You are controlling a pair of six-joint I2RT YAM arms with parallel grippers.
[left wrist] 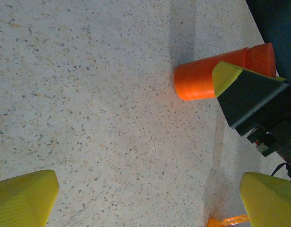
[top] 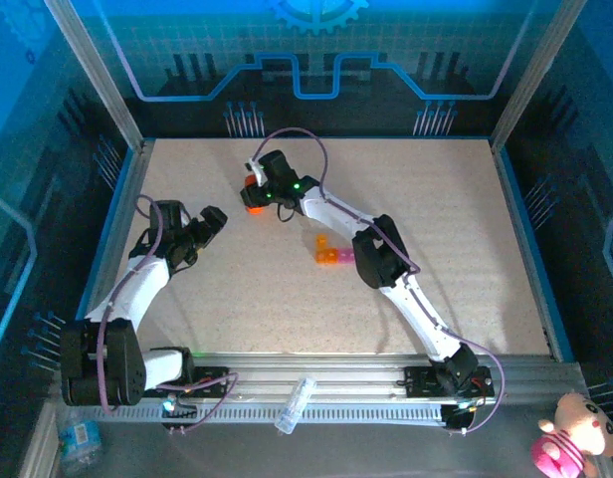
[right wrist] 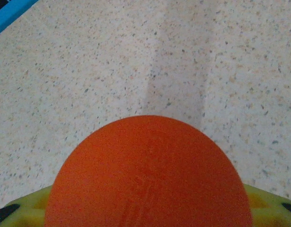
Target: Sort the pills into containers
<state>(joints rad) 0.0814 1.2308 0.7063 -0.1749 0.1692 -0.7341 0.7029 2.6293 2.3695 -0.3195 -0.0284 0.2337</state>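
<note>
Far-left of the container strip (top: 331, 255), well apart from it, the right gripper (top: 252, 195) is down on an orange bottle (top: 255, 207) on the speckled table (top: 436, 199). Strip itself: small joined orange and pink cells, one more cell jutting from its far side, lying flat near mid-table, just left of the right arm's elbow. Neither gripper touches it. Right wrist view: round orange end of the bottle (right wrist: 148, 175) sits between the yellow fingers (right wrist: 22, 213), which hug its outline on both sides. Fingers stand either side of the bottle; cannot tell if they are clamped on it or only close around it. Left wrist view: same bottle (left wrist: 202, 78) is upright, and one yellow-tipped black finger (left wrist: 249, 97) of the right gripper overlaps its cap end. Left gripper (top: 195, 214) is left of the strip, a little nearer the arm bases than the bottle, and apart from both. Its jaws are spread wide with nothing between them: the wrist view has the two yellow fingertips (left wrist: 22, 198) at opposite lower corners with bare table between. Sliver of orange plastic (left wrist: 226, 221) at the bottom edge of that view, too little to identify.
</note>
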